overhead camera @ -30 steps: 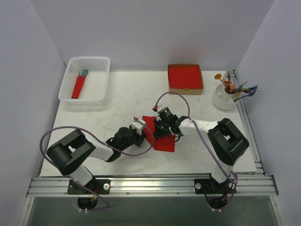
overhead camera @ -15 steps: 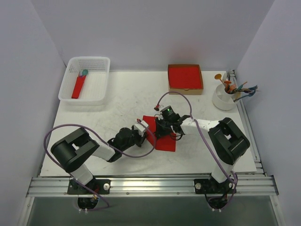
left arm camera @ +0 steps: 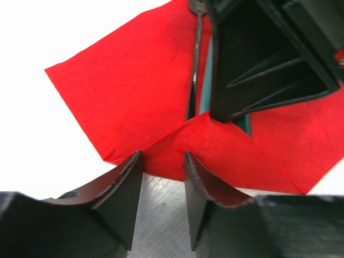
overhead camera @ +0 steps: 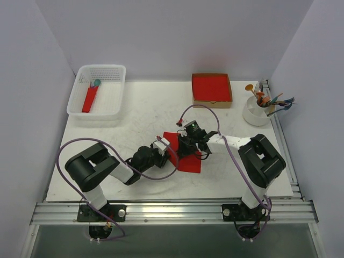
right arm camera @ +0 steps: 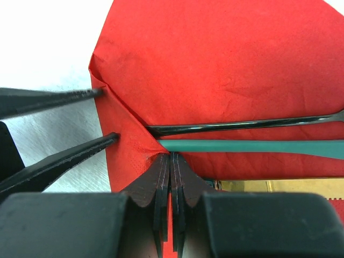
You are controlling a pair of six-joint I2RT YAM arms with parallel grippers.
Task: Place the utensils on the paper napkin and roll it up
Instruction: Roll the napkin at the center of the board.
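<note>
At table [overhead camera: 134,113] centre, napkin [overhead camera: 189,164] lies flat, 1 corner folded over the ends of the utensils [right arm camera: 242,126] (1 dark, 1 teal handle). Left gripper [left arm camera: 163,161] has its jaws slightly apart, straddling that folded corner. Right gripper [right arm camera: 171,161] has its jaws closed, tips on the fold.

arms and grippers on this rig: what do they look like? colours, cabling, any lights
Left arm and right arm: bulky black joints, white links, a loose lilac cable along each. Left gripper and right gripper: black, two tapered fingers with rough edges. Red light on the right wrist.
</note>
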